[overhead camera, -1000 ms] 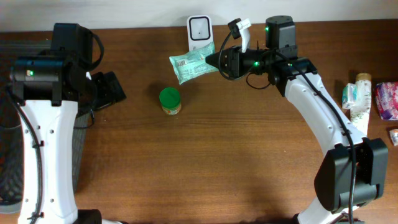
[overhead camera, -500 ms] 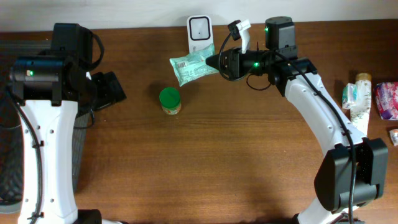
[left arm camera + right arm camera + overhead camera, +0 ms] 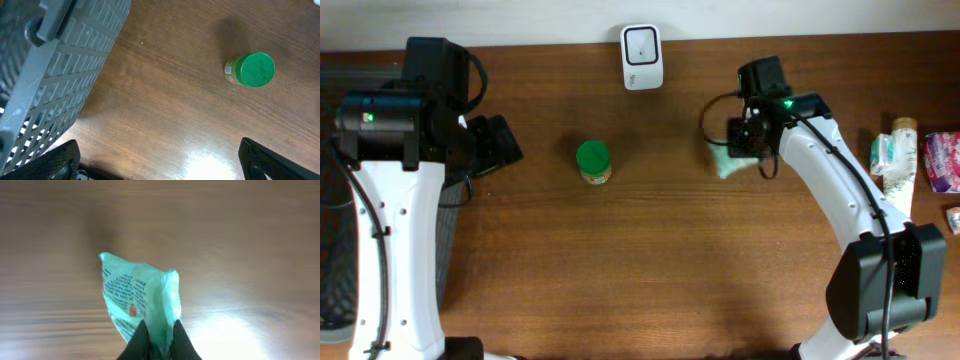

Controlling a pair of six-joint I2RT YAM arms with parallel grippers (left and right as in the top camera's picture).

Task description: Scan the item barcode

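From overhead, can count two white arms (image 3: 840, 200), one white scanner (image 3: 642, 43) at the 12 o'clock edge of the table (image 3: 650, 270), one green-lidded jar (image 3: 593, 160) at about 7 o'clock of it, and one pale green packet (image 3: 726, 165) out at 3 o'clock of the jar, well apart from the scanner. Right gripper (image 3: 745, 140) directly over the packet, hiding most of it. Left gripper (image 3: 498, 140) at 9 o'clock of the jar, jaws hard to read from up here. At the 3 o'clock edge a cluster of packs (image 3: 890, 160), number hard to tell, partly cut off by the frame; at the 9 o'clock edge one dark basket (image 3: 332, 270), mostly cut off. From the left wrist: one grey mesh basket (image 3: 60, 75) filling the 10 o'clock corner, cut off on two sides; one jar (image 3: 252, 70) at 2 o'clock on bare wood; left gripper (image 3: 159, 150) spread wide, only its two fingertips (image 3: 60, 160) showing at 7 and 5 o'clock, nothing between them. From the right wrist: one packet (image 3: 140, 295) in the middle, right gripper (image 3: 159, 330) pinched tight on its 6 o'clock edge, two dark fingers (image 3: 136, 345) cut off below; blue print and a red dot on the packet, too blurred to read; cannot tell whether touching the table.
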